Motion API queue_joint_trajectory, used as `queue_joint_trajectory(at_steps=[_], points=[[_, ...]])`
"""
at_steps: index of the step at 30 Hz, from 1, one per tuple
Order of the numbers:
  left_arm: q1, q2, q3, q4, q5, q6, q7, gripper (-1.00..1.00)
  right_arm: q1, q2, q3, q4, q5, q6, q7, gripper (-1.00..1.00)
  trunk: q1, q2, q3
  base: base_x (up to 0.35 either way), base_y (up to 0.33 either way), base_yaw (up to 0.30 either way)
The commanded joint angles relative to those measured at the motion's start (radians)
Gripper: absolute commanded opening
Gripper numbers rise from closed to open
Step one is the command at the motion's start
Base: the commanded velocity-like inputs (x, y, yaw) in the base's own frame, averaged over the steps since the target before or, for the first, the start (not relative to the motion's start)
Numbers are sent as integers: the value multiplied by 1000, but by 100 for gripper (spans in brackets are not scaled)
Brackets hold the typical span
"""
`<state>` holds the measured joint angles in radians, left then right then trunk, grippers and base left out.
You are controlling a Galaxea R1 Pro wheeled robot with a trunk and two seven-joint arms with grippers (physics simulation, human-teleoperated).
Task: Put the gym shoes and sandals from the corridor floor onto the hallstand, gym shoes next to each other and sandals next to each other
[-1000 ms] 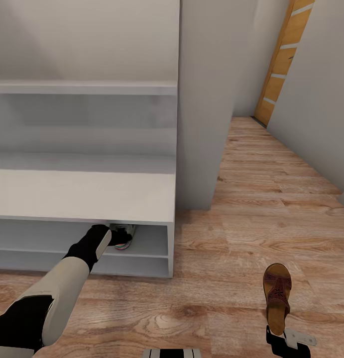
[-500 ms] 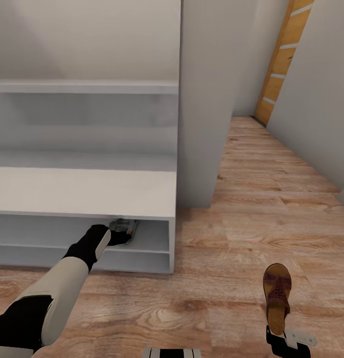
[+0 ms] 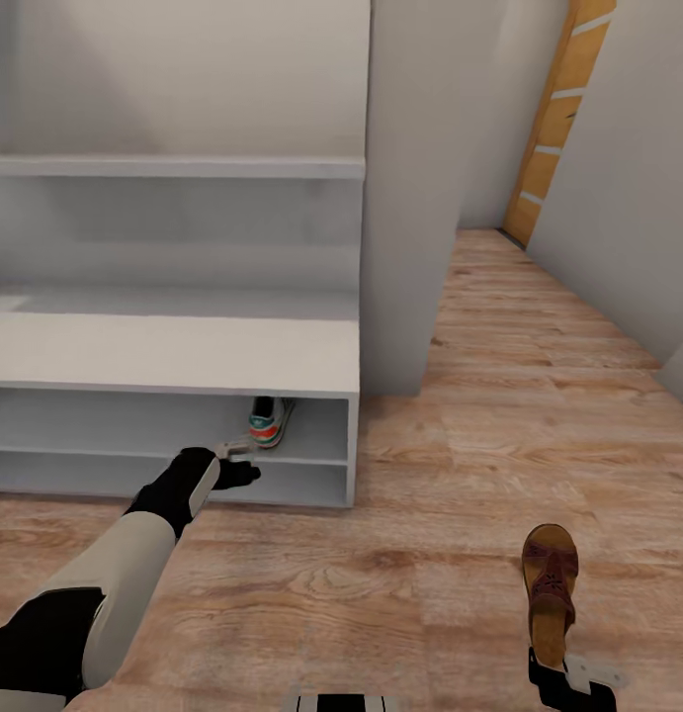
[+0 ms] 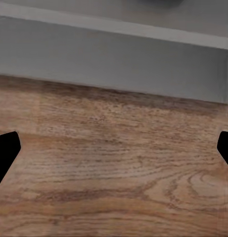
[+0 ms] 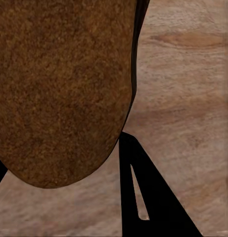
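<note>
- The left gripper [image 3: 240,463] is seen in the head view at the front edge of the hallstand's low bench, its fingers [image 4: 6,150] spread wide apart and empty; in the left wrist view their dark tips sit at opposite sides over bare corridor floor [image 3: 460,435].
- Just beyond those fingers, one gym shoe [image 3: 267,421] stands in the upper open tier of the hallstand [image 3: 173,351], near the tier's right end, heel toward the camera; gripper and shoe are apart.
- The lower tier and the shelves above are seen without shoes.
- The left arm [image 3: 133,554] is stretched forward and low, its black wrist angled toward the bench opening.
- The right gripper [image 3: 563,672] is seen holding a brown sandal [image 3: 550,588] by the heel, off the floor, well apart from the hallstand.
</note>
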<state>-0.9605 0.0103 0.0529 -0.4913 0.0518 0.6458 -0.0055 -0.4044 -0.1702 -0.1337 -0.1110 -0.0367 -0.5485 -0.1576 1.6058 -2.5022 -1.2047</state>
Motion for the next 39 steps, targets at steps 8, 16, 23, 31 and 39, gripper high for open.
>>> queue_joint_trajectory(at_steps=[8,16,23,31,39], points=[[1,2,4,-2,5,5,-1,100,-1,1,-2,1,-5,-4,1,-100,-1,0,-1,-325,86,0],[2,13,4,7,6,-83,-1,100,-1,1,-1,1,-5,-4,1,-100,-1,0,-1,-326,87,0],[166,54,12,-15,18,-275,-15,100,-1,1,-1,1,-5,-4,1,-100,-1,0,-1,-133,35,0],[545,177,17,21,53,-751,-373,100,-1,-2,-1,5,-3,-4,2,-100,-1,0,-1,-2,1,0],[614,218,19,153,90,-872,-432,100,-1,-5,-1,5,-3,-4,3,-100,-1,0,-1,0,0,0]])
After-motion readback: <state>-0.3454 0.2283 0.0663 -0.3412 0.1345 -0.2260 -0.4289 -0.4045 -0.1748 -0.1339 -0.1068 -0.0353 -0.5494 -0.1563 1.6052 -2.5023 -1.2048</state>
